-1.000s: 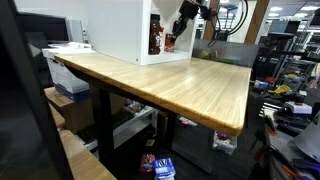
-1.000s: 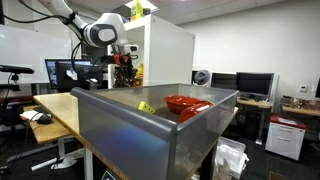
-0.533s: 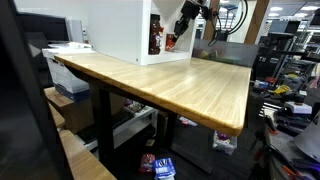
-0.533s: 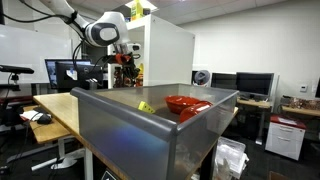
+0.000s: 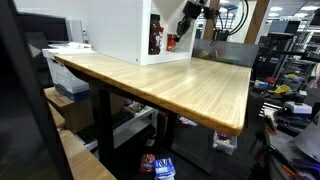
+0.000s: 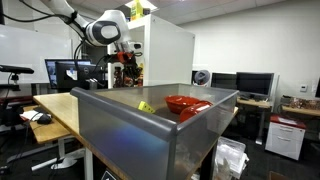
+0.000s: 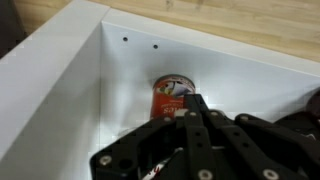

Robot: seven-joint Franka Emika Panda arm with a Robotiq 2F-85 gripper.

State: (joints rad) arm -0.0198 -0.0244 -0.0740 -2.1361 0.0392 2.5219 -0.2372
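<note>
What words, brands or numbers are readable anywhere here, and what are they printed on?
No text reads clearly in any view.
Red-labelled can inside the white cabinet: pale lettering on the label, too blurred to read.
Colourful packet on the floor under the wooden table: print too small to read.

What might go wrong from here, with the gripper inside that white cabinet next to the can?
1. The gripper is shut with its tip right at the can. Pushing forward would probably shove or tip the can rather than grasp it.
2. The can stands deep in the white cabinet, close to its back wall. With so little room, opening the jaws or turning here might knock a wall.
</note>
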